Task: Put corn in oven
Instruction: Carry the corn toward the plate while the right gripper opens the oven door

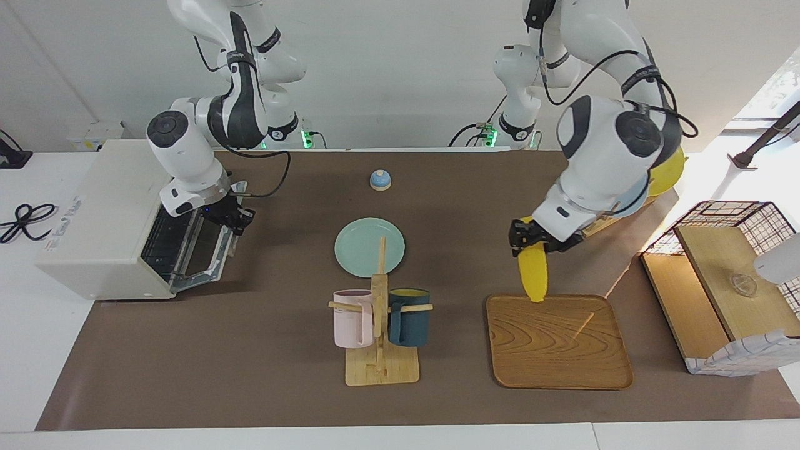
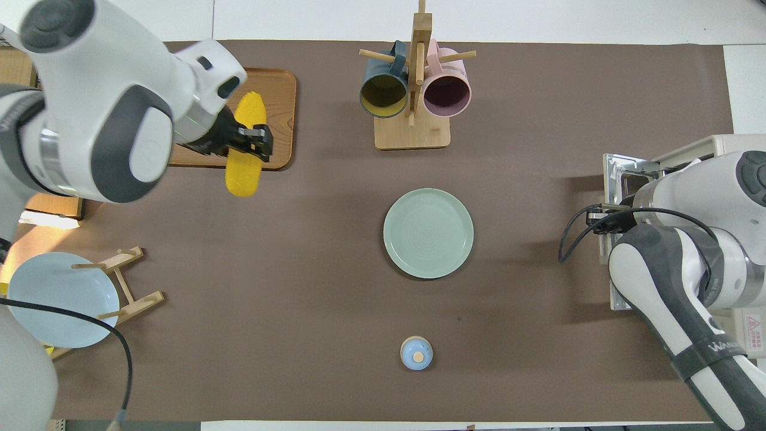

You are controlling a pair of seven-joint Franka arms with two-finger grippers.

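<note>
The yellow corn (image 1: 534, 278) (image 2: 242, 176) hangs point down in the air, with my left gripper (image 1: 528, 242) (image 2: 248, 136) shut on its upper part. It is over the wooden tray's edge that lies nearer to the robots. The off-white oven (image 1: 94, 206) (image 2: 712, 148) stands at the right arm's end of the table. Its glass door (image 1: 206, 250) (image 2: 616, 179) is swung down and its wire rack shows. My right gripper (image 1: 239, 220) (image 2: 598, 218) is shut on the door's handle.
A green plate (image 1: 359, 247) lies mid-table, with a mug rack (image 1: 380, 325) holding a pink and a dark blue mug farther from the robots. A small blue bell (image 1: 380, 180) sits near the robots. A wire basket box (image 1: 725, 275) and a plate stand (image 2: 54, 299) are at the left arm's end.
</note>
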